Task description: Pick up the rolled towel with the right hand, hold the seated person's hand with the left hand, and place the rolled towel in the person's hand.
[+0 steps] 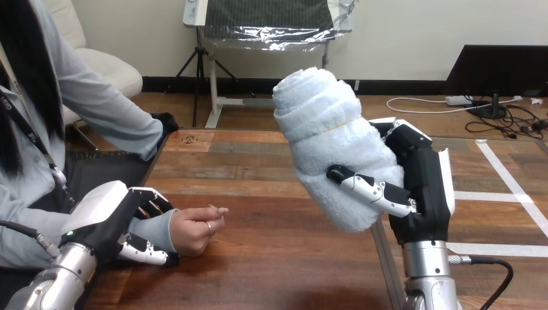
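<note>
A white rolled towel (333, 142) stands tilted above the table's right half, held up off the wood. My right hand (423, 187) is shut on it, thumb across its front and fingers behind. At the lower left the person's hand (194, 231) rests on the table as a loose fist, knuckles toward the towel. My left hand (123, 223) is curled round the person's wrist, fingers over the grey sleeve cuff and thumb beneath it. About a hand's width of bare wood separates the towel from the person's hand.
The wooden table (271, 258) stretches between both arms. Its right edge (384, 258) runs just below the towel. The person's other arm, in a grey sleeve (119, 119), reaches over the table's far left corner.
</note>
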